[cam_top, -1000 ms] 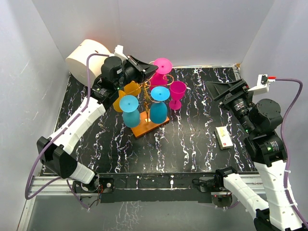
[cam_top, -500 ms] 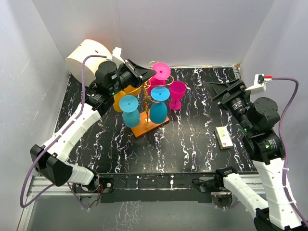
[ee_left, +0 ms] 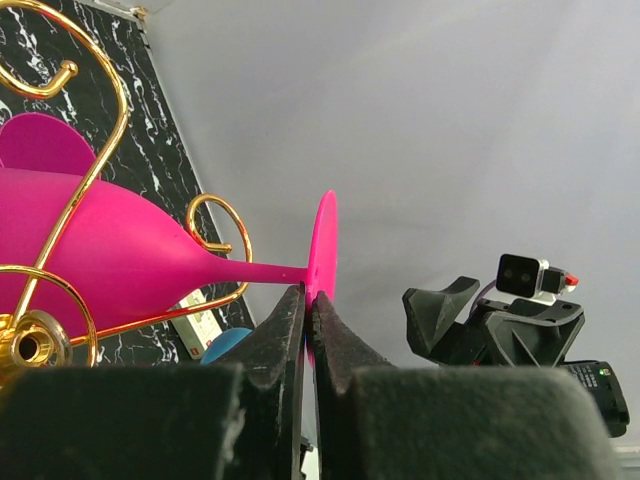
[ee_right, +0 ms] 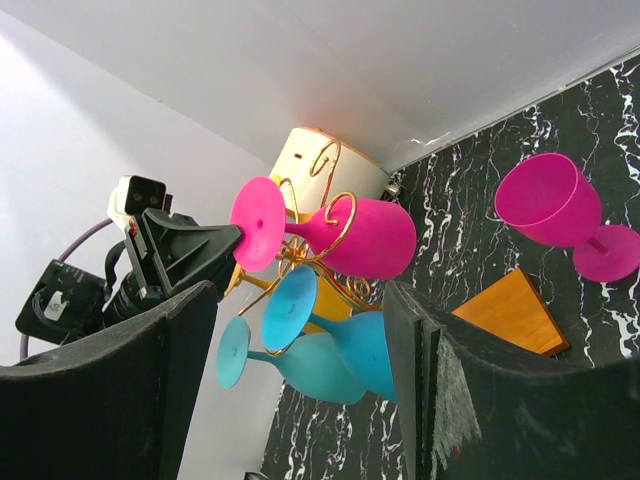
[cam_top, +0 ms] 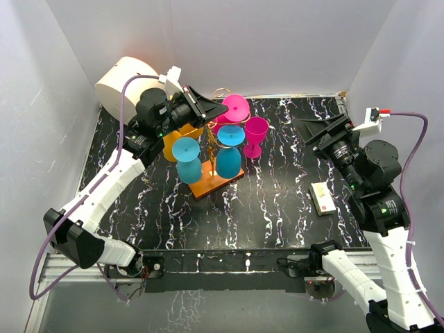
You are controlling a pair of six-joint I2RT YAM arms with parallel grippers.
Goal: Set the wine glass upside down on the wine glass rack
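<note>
Shifted wine glass (ee_left: 110,265), wrist-view foot pinch

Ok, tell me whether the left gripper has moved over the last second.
Yes. In the top view the left gripper, shut on the foot of the pink wine glass, has shifted down the picture, closer to the rack's wooden base.

robot lab test cell, plain white walls (cam_top: 291,48), black marbled table (cam_top: 277,201)

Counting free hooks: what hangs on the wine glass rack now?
Two blue glasses, two orange glasses partly covered by the left arm, and a pink glass, stem in a scroll, foot pinched by the left gripper. The post of the wine glass rack shows between the blue glasses.
</note>
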